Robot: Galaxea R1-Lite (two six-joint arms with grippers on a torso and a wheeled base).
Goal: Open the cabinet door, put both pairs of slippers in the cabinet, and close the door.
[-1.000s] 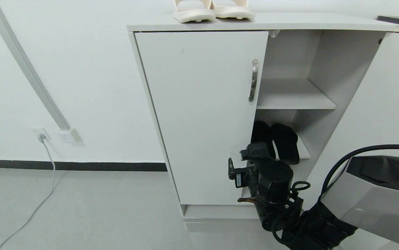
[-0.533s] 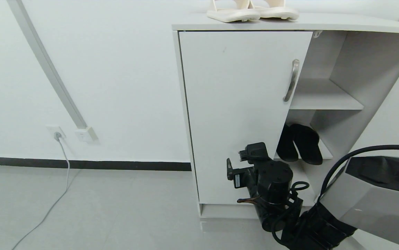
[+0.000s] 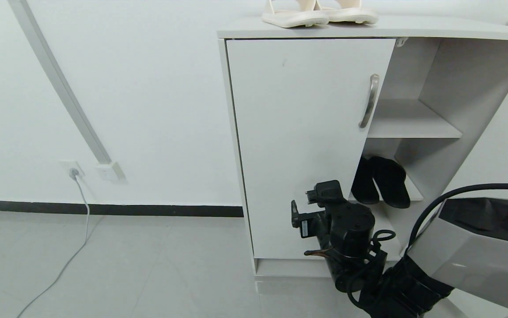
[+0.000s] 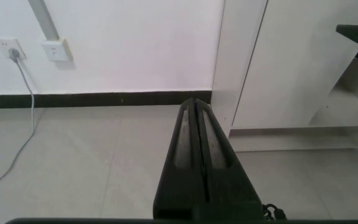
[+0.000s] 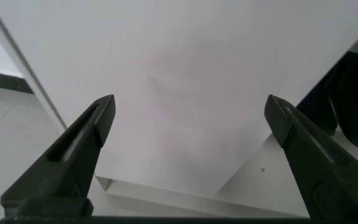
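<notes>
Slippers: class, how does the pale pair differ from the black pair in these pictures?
Colour: the pale slippers are cream, the black slippers dark. Place: the pale slippers sit on top of the cabinet; the black slippers lie inside it, low down. Shared: each pair lies side by side.

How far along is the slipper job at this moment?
Done: the right door stands open and the black slippers sit on the lower shelf. In hand: nothing; the right gripper is open and empty, low before the closed left door. Left: the white slippers on the cabinet top go in, then the door shuts.
</notes>
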